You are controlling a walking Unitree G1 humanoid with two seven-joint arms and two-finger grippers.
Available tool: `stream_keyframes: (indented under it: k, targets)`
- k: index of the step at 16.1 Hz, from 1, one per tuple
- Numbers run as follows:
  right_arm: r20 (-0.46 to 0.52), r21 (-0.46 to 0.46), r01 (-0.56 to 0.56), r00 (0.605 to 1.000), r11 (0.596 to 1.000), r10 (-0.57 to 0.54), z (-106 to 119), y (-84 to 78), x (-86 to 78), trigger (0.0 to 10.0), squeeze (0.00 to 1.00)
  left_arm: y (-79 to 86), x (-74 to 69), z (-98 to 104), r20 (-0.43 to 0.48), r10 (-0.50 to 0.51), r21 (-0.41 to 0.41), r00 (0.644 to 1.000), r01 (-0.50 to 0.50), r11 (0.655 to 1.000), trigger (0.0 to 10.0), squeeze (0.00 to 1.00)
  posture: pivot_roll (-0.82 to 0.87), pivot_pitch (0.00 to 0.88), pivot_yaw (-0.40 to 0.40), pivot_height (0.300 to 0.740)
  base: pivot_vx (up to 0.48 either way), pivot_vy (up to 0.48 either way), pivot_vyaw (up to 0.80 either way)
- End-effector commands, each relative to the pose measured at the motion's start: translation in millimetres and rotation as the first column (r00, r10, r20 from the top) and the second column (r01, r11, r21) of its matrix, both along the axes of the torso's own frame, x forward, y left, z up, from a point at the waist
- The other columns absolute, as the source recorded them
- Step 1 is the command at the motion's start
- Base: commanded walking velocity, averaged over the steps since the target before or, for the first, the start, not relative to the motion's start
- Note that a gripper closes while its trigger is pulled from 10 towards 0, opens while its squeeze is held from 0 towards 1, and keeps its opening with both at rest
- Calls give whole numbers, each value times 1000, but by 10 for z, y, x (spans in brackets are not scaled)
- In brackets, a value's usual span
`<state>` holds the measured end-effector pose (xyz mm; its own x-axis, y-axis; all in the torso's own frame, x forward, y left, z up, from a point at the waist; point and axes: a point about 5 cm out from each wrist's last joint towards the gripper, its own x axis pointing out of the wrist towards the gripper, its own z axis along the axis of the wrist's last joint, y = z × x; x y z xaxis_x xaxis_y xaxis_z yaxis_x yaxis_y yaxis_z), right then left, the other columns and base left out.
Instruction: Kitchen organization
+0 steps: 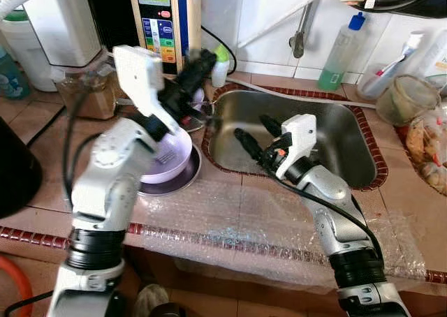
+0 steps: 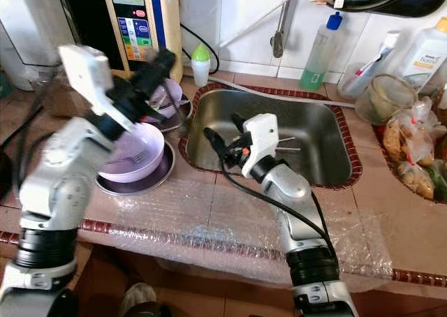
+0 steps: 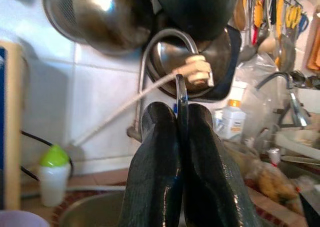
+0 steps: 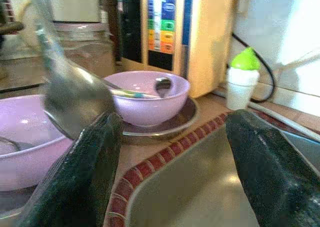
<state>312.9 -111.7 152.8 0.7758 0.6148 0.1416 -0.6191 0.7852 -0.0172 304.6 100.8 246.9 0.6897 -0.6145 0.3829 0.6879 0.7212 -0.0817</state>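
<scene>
The left gripper [image 1: 199, 62] hovered above the purple bowls [image 1: 167, 160], jaws clenched on a spoon [image 4: 75, 94]. The right gripper [image 1: 253, 137] hung over the sink [image 1: 349, 149], jaws released.

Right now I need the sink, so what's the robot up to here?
It is clearing dishes. The left gripper, raised over the purple bowls beside the sink, is shut on a spoon. The right gripper hangs open over the sink's near left corner, holding nothing.
</scene>
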Motion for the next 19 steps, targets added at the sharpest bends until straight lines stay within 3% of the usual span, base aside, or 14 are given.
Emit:
stream_keyframes:
  k: [1,5,11,12,13,19]
  targets:
    - [43,4,-33,999,999,33,123,33,7,10000,0,-98,0,4,-6,-46,14,999,46,999,0,0,29,0,-11,740,0,0,0]
    - [65,-38,-128,989,991,130,184,131,0,10000,0,-211,-1,-135,-59,-79,16,995,81,997,0,0,21,0,-6,740,0,0,0]
    - [28,-97,-263,963,960,266,119,265,-8,10000,0,-277,-22,-219,-60,-92,51,994,95,994,0,0,17,0,-8,740,0,0,0]
    - [28,-96,-269,962,958,273,113,306,20,6078,0,-291,-30,-228,-60,-95,54,994,99,994,0,0,18,0,-8,740,0,0,0]
    - [33,-99,-263,963,960,267,110,336,47,0,0,-300,-35,-233,-60,-99,56,993,102,993,0,0,18,0,-8,740,0,0,0]
    - [39,-143,-154,986,978,161,126,267,190,0,0,-273,-32,-269,-53,-85,90,995,90,992,0,0,25,0,-7,740,0,0,0]
